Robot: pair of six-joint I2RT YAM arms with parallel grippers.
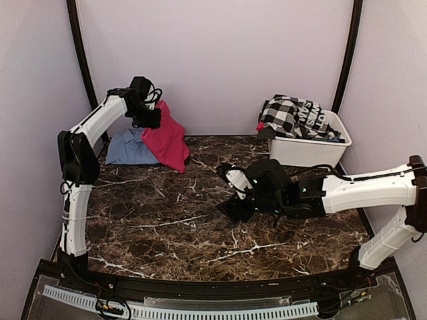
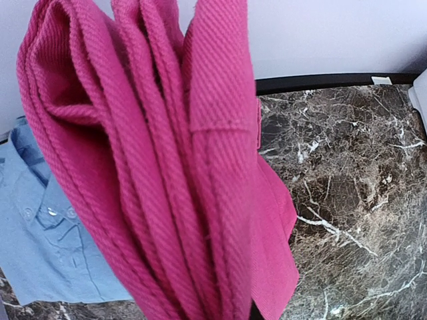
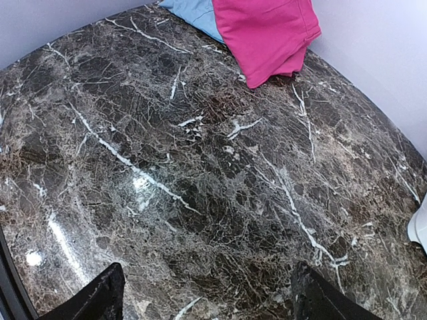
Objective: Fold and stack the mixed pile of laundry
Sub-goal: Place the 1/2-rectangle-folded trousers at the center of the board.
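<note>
- My left gripper (image 1: 148, 110) is raised at the far left corner, pinched narrow on the magenta-pink cloth (image 1: 167, 137). The cloth hangs from it in loose vertical folds, its lower edge down on the table (image 1: 167, 227).
- My right gripper (image 3: 210, 300) hovers low over the middle of the marble with its fingers spread wide and nothing between them.
- The light-blue shirt (image 1: 130, 148) lies flat by the back wall, partly under the pink cloth; I judge it the base of the stack.
- The black-and-white checked garment (image 1: 287, 113) is heaped with other dark cloth in the white tub (image 1: 303, 152) at the far right, unfolded.
- By my reckoning the job is early: one piece is laid down, one is in hand and the tub's load is untouched.
- Only the top view shows the tub's contents and both arms together.
- The left wrist view alone shows the pink cloth's ribbed weave and bunched pleats, and the buttons on the blue shirt. My own left fingers are hidden behind the cloth there.
- The right wrist view alone shows bare marble between my right fingertips, with the pink and blue pieces together at the far edge.
</note>
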